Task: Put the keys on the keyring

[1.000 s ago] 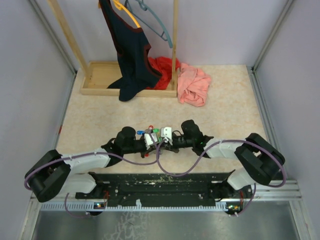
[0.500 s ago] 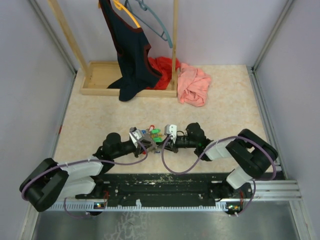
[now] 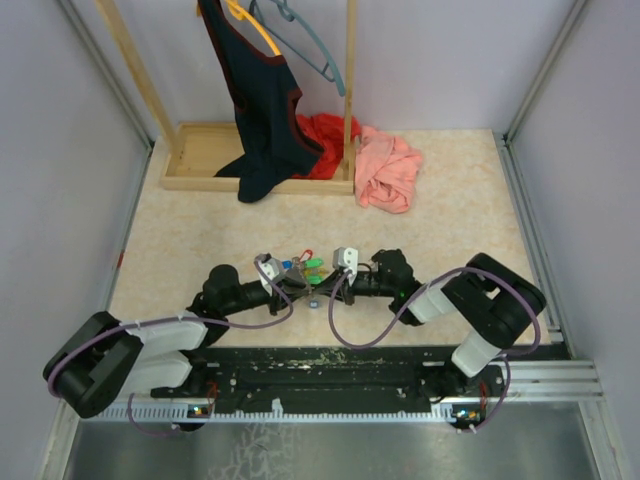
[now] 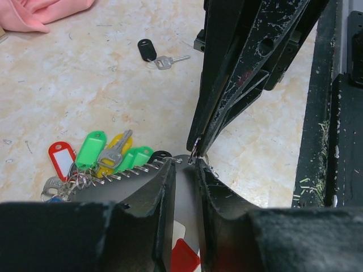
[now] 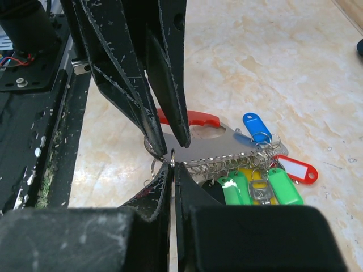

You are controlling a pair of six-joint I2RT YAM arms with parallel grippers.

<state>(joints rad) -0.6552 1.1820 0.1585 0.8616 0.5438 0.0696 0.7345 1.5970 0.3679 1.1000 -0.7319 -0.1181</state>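
Grey-and-red keyring, partly hidden behind left tool and right tool.

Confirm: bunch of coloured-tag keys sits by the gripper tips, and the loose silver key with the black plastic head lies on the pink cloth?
Wrong on one point. The loose silver key with the black plastic head lies on the beige marbled tabletop, clear of the pink cloth; the left wrist view shows it. The rest holds.

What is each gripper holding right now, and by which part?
Left gripper holds nothing, its fingers part open by the keyring's grey end. Right gripper seems to pinch a small metal ring at that same end, by its rim.
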